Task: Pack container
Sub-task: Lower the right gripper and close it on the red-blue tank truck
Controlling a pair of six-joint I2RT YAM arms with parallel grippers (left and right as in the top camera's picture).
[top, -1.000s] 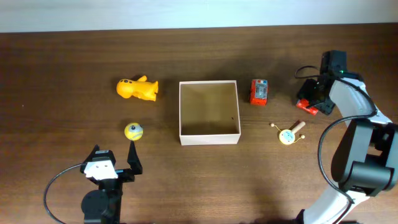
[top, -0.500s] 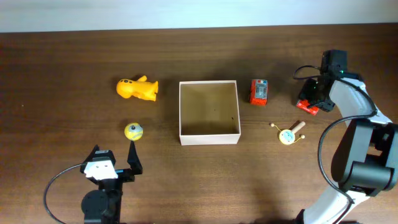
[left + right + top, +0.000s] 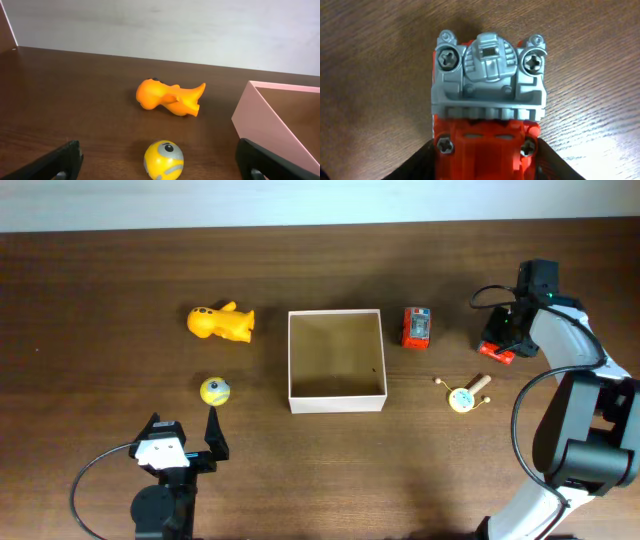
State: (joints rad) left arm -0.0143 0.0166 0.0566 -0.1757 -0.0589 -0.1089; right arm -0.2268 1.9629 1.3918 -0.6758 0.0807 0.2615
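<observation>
While closing on red-grey toy (image 3: 489, 95), right pincer (image 3: 487, 165); left pincer (image 3: 162, 161) agape.

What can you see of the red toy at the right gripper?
The red toy looks like plastic: a grey block with a square socket and cross-head screws, joined to a red body. It is on or just above the wooden table at its right side, red end between the fingers of the right gripper.

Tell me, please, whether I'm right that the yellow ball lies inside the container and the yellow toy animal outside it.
No: the overhead view shows the yellow ball on the table outside the container; the yellow toy animal lies outside too.
</observation>
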